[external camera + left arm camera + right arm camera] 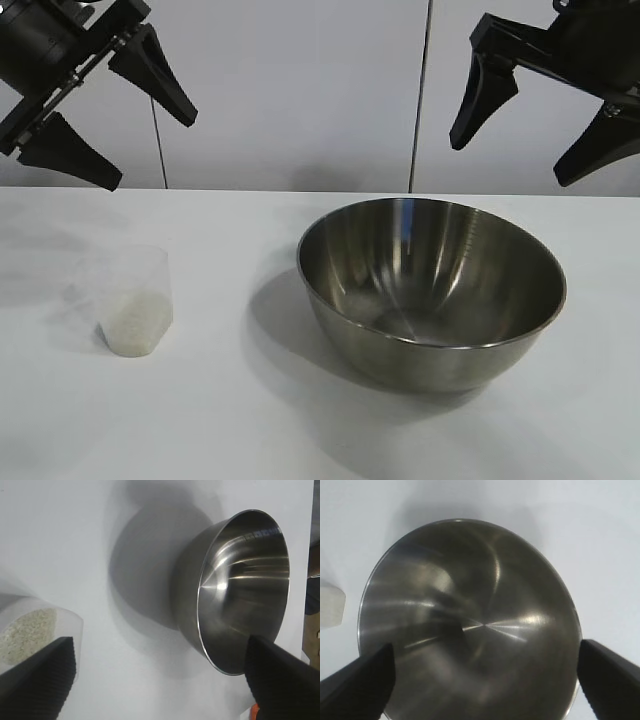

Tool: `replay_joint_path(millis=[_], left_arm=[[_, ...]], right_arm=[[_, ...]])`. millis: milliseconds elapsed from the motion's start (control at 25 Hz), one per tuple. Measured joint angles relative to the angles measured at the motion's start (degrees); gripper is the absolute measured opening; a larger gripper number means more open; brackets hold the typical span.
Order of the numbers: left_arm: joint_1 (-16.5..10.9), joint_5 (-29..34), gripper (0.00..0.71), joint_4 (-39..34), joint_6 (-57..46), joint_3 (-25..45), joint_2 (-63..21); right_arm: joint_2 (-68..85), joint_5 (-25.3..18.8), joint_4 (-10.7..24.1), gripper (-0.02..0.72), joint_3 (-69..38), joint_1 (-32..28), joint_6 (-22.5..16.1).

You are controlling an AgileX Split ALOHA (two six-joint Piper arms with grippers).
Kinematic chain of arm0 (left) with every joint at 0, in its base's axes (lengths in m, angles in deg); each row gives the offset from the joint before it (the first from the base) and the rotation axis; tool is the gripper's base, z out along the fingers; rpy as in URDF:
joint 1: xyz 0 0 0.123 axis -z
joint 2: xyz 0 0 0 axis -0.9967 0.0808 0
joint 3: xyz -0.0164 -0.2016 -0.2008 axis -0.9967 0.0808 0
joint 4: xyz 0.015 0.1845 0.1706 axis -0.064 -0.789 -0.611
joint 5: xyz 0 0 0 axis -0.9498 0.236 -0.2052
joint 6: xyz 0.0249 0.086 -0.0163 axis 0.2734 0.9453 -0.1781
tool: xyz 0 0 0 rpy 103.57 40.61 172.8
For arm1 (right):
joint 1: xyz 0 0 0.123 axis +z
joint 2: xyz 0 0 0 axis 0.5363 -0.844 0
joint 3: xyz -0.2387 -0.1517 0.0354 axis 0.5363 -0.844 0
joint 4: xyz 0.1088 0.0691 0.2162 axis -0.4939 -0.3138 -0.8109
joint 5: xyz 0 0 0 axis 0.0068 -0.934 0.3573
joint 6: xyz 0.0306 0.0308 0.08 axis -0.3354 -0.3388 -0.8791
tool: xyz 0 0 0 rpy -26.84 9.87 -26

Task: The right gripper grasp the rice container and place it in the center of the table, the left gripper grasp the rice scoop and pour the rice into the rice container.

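Observation:
The rice container, a large shiny steel bowl, stands empty on the white table, right of centre. The rice scoop, a small clear plastic cup, stands upright at the left with a low pile of rice in it. My left gripper hangs open in the air above and behind the scoop, touching nothing. My right gripper hangs open above the bowl's far side. In the left wrist view the scoop and bowl lie beyond the open fingers. The right wrist view looks straight down into the bowl.
A pale wall with two vertical seams rises behind the table. The scoop's edge shows beside the bowl in the right wrist view. Bare tabletop lies between scoop and bowl and along the front edge.

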Motion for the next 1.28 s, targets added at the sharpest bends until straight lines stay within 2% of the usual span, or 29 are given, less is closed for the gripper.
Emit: replay_joint_path(millis=[280, 400, 520, 640, 880, 1040, 1160, 1280], left_arm=[[0.00, 0.00, 0.657, 0.00, 0.00, 0.00, 0.00], [0.00, -0.01, 0.657, 0.00, 0.00, 0.00, 0.00], [0.00, -0.01, 0.657, 0.00, 0.00, 0.00, 0.00], [0.00, -0.01, 0.657, 0.00, 0.00, 0.00, 0.00], [0.00, -0.01, 0.657, 0.00, 0.00, 0.00, 0.00], [0.00, -0.06, 0.657, 0.00, 0.00, 0.00, 0.00], [0.00, -0.06, 0.657, 0.00, 0.00, 0.00, 0.00], [0.00, -0.06, 0.657, 0.00, 0.00, 0.00, 0.00]], right_arm=[[0.00, 0.62, 0.73, 0.685, 0.00, 0.00, 0.00], [0.00, 0.85, 5.74, 0.685, 0.00, 0.00, -0.76], [-0.26, 1.40, 12.60, 0.685, -0.31, 0.00, -3.26], [-2.32, 3.40, 14.97, 0.685, -2.04, 0.00, -4.02], [-11.18, 9.82, 10.91, 0.684, -5.03, 0.00, -3.26], [-14.65, 12.23, 9.93, 0.679, -5.05, 0.00, -3.26], [-15.68, 12.61, 8.88, 0.613, -5.05, 0.00, -3.26], [-15.80, 12.85, 7.89, 0.491, -5.05, 0.00, -3.26]])
